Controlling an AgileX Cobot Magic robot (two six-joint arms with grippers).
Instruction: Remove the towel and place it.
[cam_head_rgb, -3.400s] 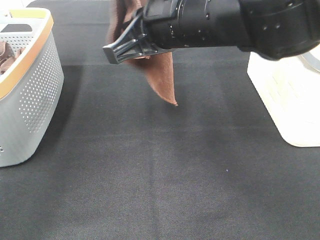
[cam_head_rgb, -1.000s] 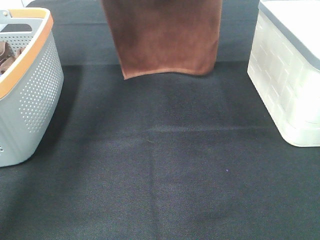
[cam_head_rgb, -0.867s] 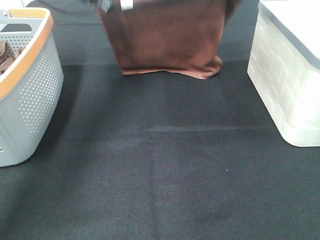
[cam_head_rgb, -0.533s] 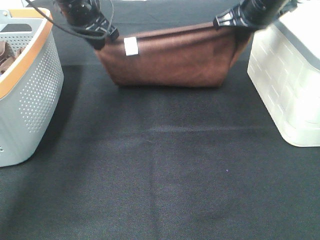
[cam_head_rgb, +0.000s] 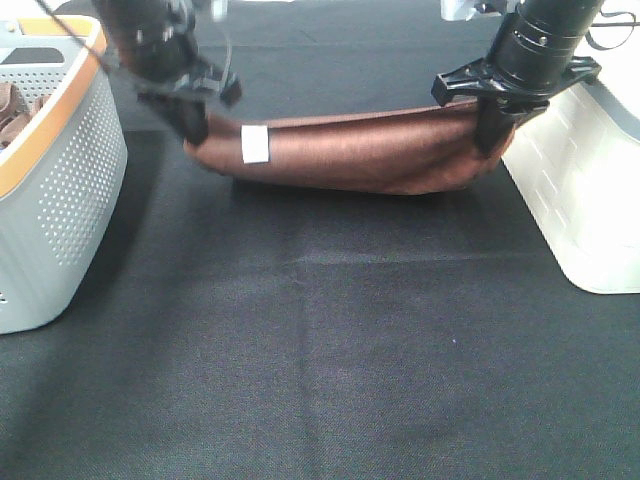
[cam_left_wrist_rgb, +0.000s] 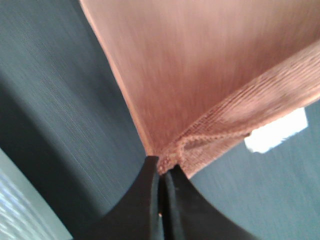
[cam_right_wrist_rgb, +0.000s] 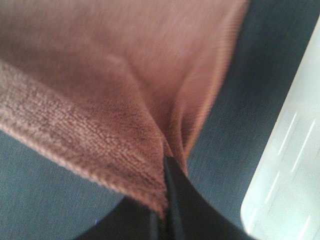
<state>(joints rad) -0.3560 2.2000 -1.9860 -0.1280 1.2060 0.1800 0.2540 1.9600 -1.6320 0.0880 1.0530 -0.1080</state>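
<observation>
A reddish-brown towel (cam_head_rgb: 350, 155) with a small white tag (cam_head_rgb: 255, 144) sagged as a folded band to the far middle of the black tabletop (cam_head_rgb: 330, 350), its corners clamped by the left gripper (cam_head_rgb: 195, 128) and right gripper (cam_head_rgb: 490, 132), between a grey basket (cam_head_rgb: 60, 190) and a white bin (cam_head_rgb: 580, 200).

Bright, even light with soft shadows on the black tablecloth (cam_head_rgb: 350, 360); both wrist views are blurred.

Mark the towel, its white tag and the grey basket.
towel (cam_head_rgb: 350, 152): exterior high view, middle of its front face.
white tag (cam_head_rgb: 255, 144): exterior high view, centre of the tag.
grey basket (cam_head_rgb: 75, 175): exterior high view, perforated side wall.
</observation>
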